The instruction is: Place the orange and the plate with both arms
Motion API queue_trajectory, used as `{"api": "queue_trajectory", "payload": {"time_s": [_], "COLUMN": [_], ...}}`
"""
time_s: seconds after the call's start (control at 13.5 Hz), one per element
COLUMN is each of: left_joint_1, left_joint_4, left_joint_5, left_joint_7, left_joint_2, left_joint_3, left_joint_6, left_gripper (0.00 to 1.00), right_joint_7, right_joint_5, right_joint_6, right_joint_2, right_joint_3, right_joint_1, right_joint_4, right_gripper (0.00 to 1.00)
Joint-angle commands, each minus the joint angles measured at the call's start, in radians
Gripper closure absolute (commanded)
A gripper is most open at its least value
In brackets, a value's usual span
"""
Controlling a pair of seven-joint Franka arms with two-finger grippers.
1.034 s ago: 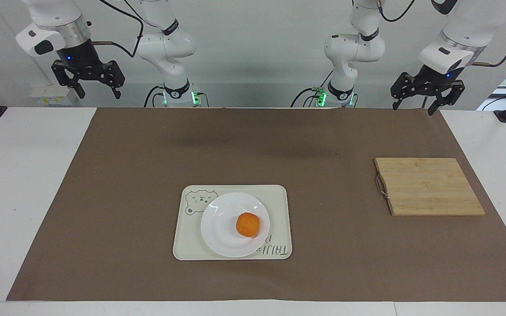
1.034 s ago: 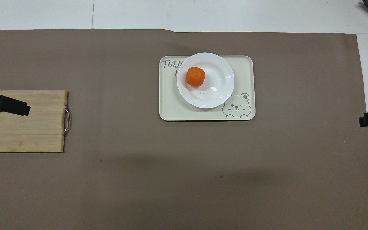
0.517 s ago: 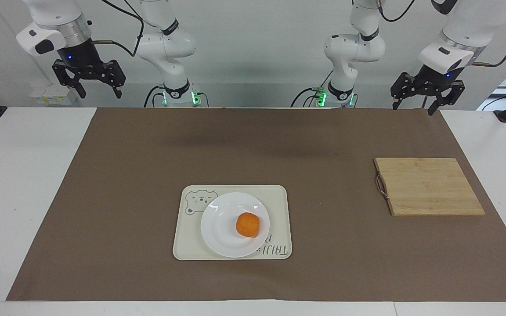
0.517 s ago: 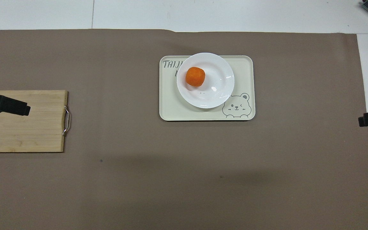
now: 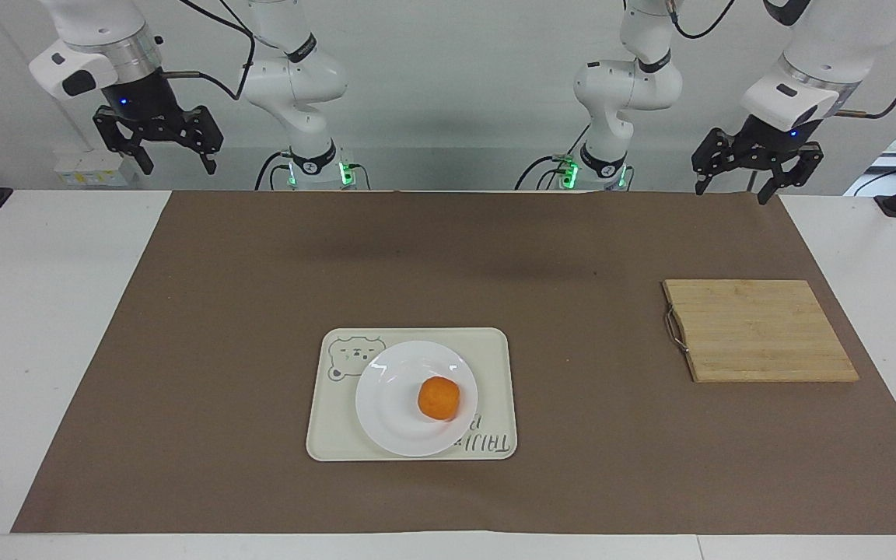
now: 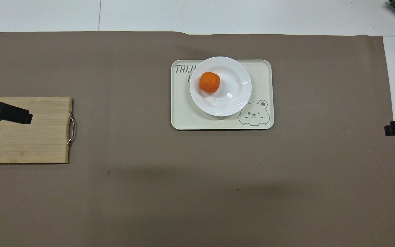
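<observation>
The orange (image 5: 439,397) is bright orange. The plate (image 5: 397,404) under it is plain shiny white. The tray (image 5: 495,365) under the plate is cream, with a grey bear drawing and grey letters.

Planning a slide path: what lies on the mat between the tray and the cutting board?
Nothing: bare brown mat separates tray and cutting board, clearest overhead.

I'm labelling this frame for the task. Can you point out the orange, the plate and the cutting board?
orange (image 5: 439,397): facing view, middle of the fruit's skin.
plate (image 5: 390,404): facing view, bare white surface beside the orange.
cutting board (image 5: 759,330): facing view, middle of the wooden top.
</observation>
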Motion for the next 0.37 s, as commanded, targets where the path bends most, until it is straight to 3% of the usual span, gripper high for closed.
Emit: {"api": "queue_trajectory", "payload": {"time_s": [0.0, 0.3], "left_joint_1": [0.010, 0.010], "left_joint_4": [0.015, 0.015], "left_joint_5": [0.010, 0.010], "left_joint_7": [0.007, 0.007], "left_joint_2": [-0.002, 0.000], "left_joint_3": [-0.005, -0.005], "left_joint_6": [-0.016, -0.016], "left_gripper": [0.00, 0.00], "right_joint_7": [0.007, 0.008], "right_joint_5": [0.025, 0.025], "right_joint_6": [-0.017, -0.019], "right_joint_2": [-0.004, -0.005], "right_joint_3": [0.000, 0.000], "right_joint_1": [-0.006, -0.006], "right_joint_4": [0.006, 0.004], "right_gripper": [0.00, 0.00]}}
